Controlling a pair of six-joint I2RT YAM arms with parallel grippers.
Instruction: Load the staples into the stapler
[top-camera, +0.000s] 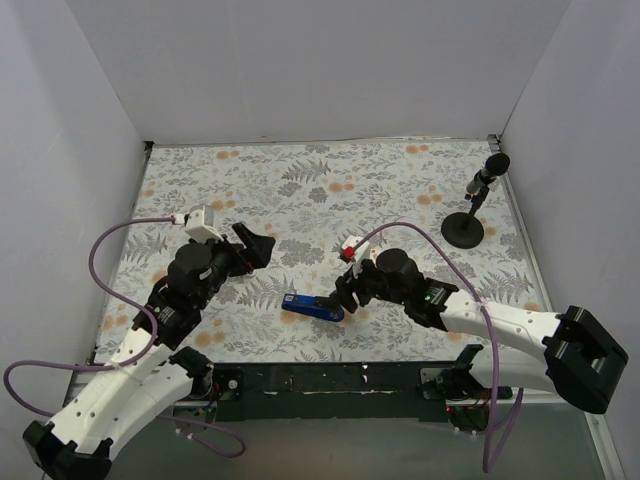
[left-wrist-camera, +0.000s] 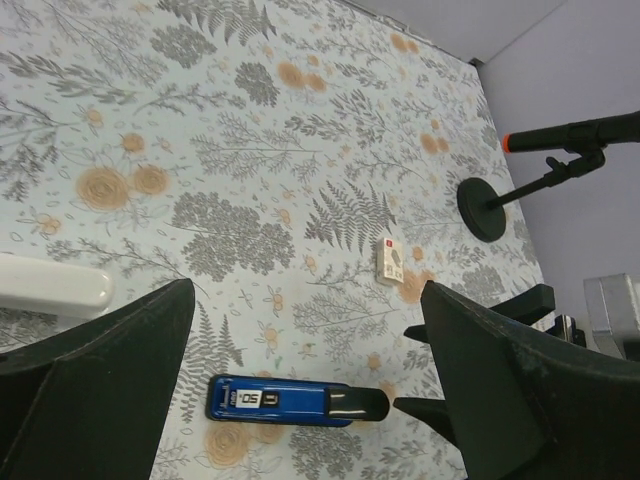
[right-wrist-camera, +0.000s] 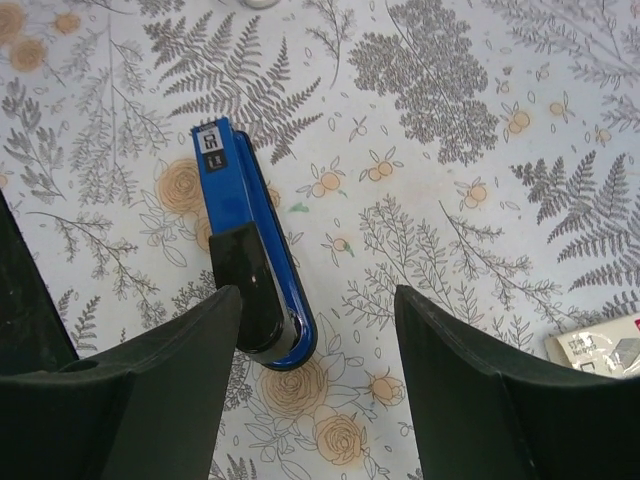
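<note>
both claws are released and empty: left gripper (left-wrist-camera: 308, 290) hovers high, right gripper (right-wrist-camera: 318, 300) hangs over the stapler (right-wrist-camera: 245, 250)'s black end. the staples (left-wrist-camera: 391, 262) lie apart nearby. we risk one finger shoving the stapler askew.

Blue stapler (right-wrist-camera: 245, 255) with a black end, closed, lies flat on floral table (top-camera: 400, 190), front centre. Staples pack (left-wrist-camera: 391, 262), small, whitish, red mark, lies flat nearby, not touching the stapler.
</note>
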